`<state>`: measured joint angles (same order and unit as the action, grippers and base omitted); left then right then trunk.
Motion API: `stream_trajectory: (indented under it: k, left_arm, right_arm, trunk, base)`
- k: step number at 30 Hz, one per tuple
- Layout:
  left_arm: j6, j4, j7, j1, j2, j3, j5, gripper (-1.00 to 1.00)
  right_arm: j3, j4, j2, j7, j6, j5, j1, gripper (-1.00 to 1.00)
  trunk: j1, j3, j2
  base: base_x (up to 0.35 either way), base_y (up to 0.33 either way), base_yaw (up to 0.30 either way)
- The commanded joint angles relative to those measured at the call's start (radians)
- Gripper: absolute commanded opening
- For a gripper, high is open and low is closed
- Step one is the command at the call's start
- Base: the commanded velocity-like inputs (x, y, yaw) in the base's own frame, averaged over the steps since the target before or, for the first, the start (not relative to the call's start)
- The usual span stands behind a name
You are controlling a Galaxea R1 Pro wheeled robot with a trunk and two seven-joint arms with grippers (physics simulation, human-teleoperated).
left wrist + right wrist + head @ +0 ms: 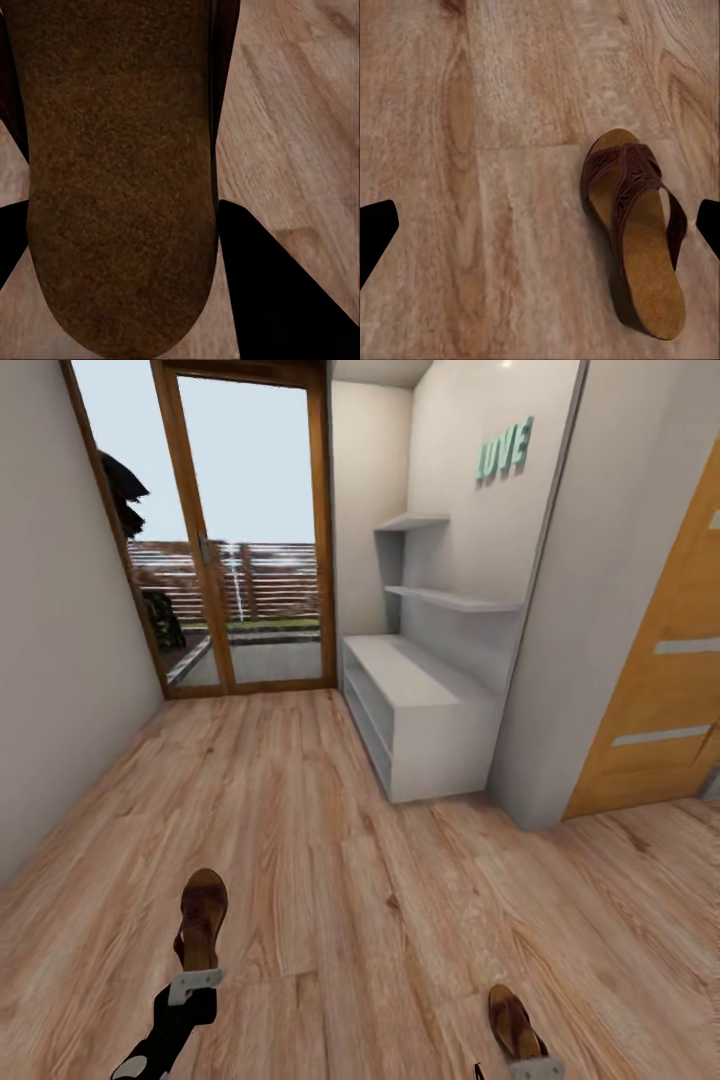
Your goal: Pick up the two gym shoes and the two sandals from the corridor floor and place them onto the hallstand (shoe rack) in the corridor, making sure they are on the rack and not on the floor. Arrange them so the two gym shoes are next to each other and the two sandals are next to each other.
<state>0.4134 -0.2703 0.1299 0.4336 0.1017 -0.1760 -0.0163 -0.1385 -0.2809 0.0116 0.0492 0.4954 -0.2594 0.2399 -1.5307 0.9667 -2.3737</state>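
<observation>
Ahead of you a wood-framed glass door (250, 530) looks out on a slatted fence (270, 575), teal letters (503, 452) hang on the grey wall, and an orange door (665, 690) stands right.

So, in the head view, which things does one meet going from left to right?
Glass door → left sandal held by the left gripper → hallstand → right sandal → wooden door.
</observation>
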Motion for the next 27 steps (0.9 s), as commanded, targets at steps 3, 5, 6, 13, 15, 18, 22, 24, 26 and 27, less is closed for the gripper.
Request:
stream_trajectory:
  k: [3,5,6,13,15,18,22,24,26,27]
  left_arm:
    - [0.003,0.0,0.008,0.001,0.0,-0.009,-0.004,-1.0]
    - [0.003,0.0,0.007,0.001,0.0,-0.009,-0.004,-1.0]
    - [0.003,0.0,0.007,0.001,0.0,-0.009,-0.004,-1.0]
    - [0.002,0.0,0.007,0.001,0.0,-0.009,-0.004,-1.0]
    - [0.002,0.0,0.007,0.001,0.0,-0.01,-0.004,-1.0]
    - [0.002,0.0,0.007,0.001,0.0,-0.01,-0.004,-1.0]
    - [0.002,0.0,0.007,0.001,0.001,-0.01,-0.004,-1.0]
    - [0.002,0.0,0.007,0.001,0.001,-0.01,-0.004,-1.0]
    - [0.002,0.0,0.007,0.001,0.001,-0.01,-0.004,-1.0]
    - [0.002,0.0,0.007,0.001,0.001,-0.01,-0.004,-1.0]
  right_arm:
    - [-0.005,0.001,-0.001,0.005,0.003,-0.011,0.001,1.0]
    - [-0.005,0.001,-0.001,0.006,0.003,-0.011,0.001,1.0]
    - [-0.005,0.0,-0.001,0.006,0.003,-0.011,0.001,1.0]
    - [-0.006,0.0,-0.001,0.006,0.003,-0.01,0.001,1.0]
    - [-0.006,0.0,-0.001,0.006,0.004,-0.01,0.001,1.0]
    - [-0.006,0.0,-0.001,0.006,0.004,-0.011,0.001,1.0]
    - [-0.006,0.0,0.0,0.005,0.003,-0.01,0.001,1.0]
    - [-0.006,0.0,0.0,0.005,0.003,-0.01,0.001,1.0]
    - [-0.006,0.0,-0.001,0.005,0.003,-0.01,0.001,1.0]
    - [-0.006,0.0,-0.001,0.005,0.003,-0.01,0.001,1.0]
  trunk:
    - [0.0,0.0,0.0]
    - [0.0,0.0,0.0]
    - [0.0,-0.001,0.0]
    - [0.0,-0.001,0.0]
    - [0.0,-0.001,0.0]
    - [0.0,-0.002,0.0]
    - [0.0,-0.004,0.0]
    - [0.0,-0.005,0.0]
    - [0.0,-0.006,0.0]
    - [0.0,-0.007,0.0]
  base:
    - [0.286,-0.146,-0.154]
    - [0.259,-0.146,-0.05]
    - [0.226,-0.145,-0.031]
    - [-0.05,-0.151,-0.007]
    - [-0.103,-0.08,-0.005]
    - [-0.048,-0.037,-0.096]
    - [-0.017,-0.013,-0.185]
    - [-0.007,-0.006,-0.214]
    - [-0.004,-0.003,-0.224]
    - [-0.003,-0.002,-0.227]
